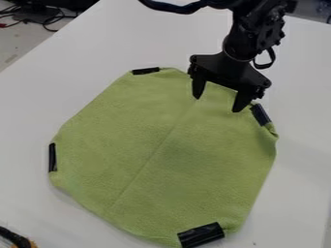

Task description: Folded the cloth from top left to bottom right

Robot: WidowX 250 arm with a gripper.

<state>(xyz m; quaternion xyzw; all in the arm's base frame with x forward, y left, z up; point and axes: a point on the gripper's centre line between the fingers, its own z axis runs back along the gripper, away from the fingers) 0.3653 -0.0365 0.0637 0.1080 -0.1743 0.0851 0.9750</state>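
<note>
Hovering my black two-finger claw (218, 105), spread wide, over a roundish green fleecy cloth (148, 131) (laid flat, whole fold left).

Your green cloth (155, 160) is showing a matt, fuzzy nap —
its black corner strips (202, 235) are gleaming, smooth like tape.
</note>
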